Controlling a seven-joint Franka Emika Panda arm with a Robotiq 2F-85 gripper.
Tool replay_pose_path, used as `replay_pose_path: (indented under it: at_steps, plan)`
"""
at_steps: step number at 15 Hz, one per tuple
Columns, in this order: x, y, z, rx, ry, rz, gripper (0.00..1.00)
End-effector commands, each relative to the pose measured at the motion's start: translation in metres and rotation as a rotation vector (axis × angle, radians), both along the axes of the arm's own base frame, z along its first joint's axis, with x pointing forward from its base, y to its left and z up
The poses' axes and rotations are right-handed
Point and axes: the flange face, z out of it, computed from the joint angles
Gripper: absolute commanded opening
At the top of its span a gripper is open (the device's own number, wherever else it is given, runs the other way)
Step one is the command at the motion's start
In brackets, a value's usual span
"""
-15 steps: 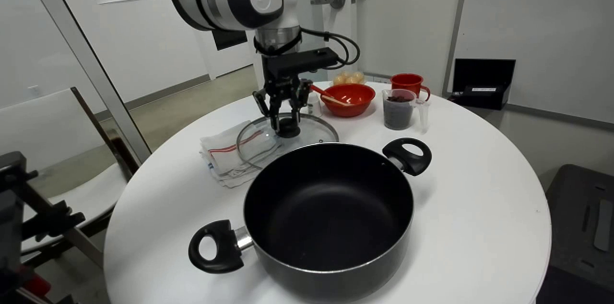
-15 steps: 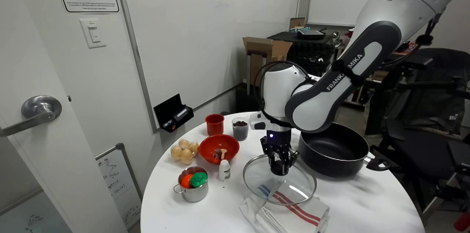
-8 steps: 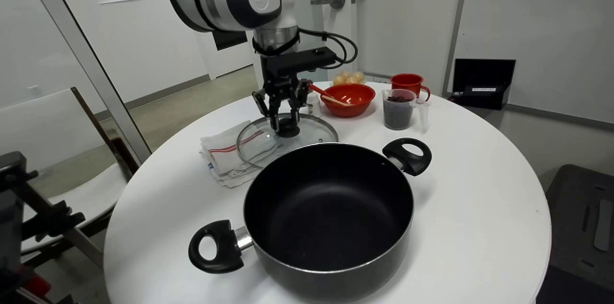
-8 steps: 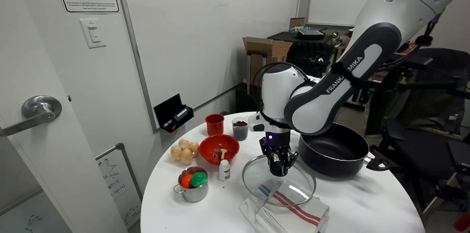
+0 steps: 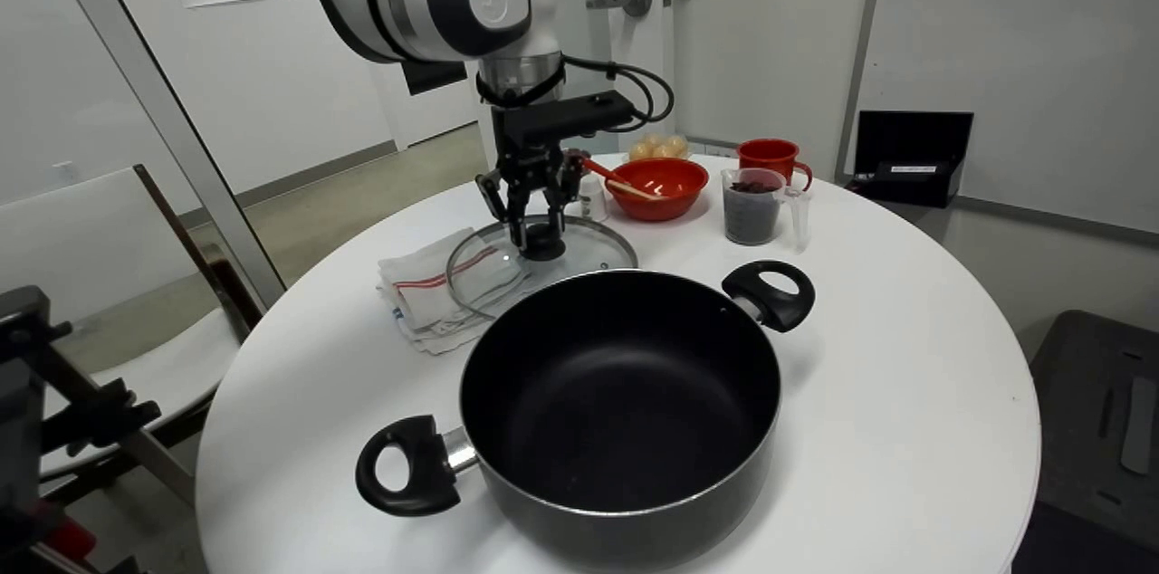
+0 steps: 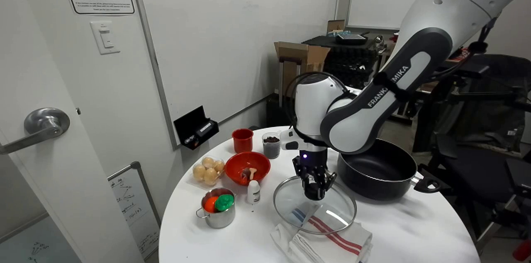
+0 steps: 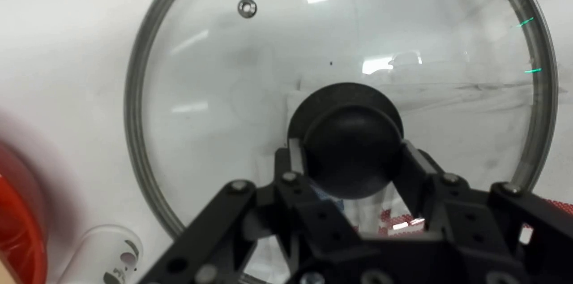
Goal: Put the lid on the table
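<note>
The glass lid has a metal rim and a dark knob. It is over the folded towel and the white round table, beside the black pot. The lid also shows in another exterior view, level or nearly so. My gripper points down and is shut on the lid's knob. In the wrist view the gripper has one finger on each side of the knob, and the lid fills most of the picture. I cannot tell whether the lid touches the towel or hangs just above it.
The folded towel lies partly under the lid. A red bowl, white bottle, small metal pot, eggs, red mug and measuring cup stand on the table. The bowl and bottle are near the lid.
The gripper and the lid have moved together very slightly downward, with a tiny sideways shift. The grip on the knob looks the same. The pot and the other objects have not moved.
</note>
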Motion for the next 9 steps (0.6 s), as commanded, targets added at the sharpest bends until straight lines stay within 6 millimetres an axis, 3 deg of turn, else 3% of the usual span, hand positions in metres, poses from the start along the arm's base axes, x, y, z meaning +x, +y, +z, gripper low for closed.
replay_pose_path:
  at_steps: [1,2,5,9]
  plan:
    - [0.009,0.0003,0.0056,-0.016,-0.003,0.027,0.38]
    - [0.0092,0.0003,0.0057,-0.015,-0.003,0.027,0.38]
    - [0.0099,0.0002,0.0071,-0.013,-0.007,0.025,0.77]
    - [0.0154,-0.0005,0.0143,-0.009,-0.027,0.021,0.99]
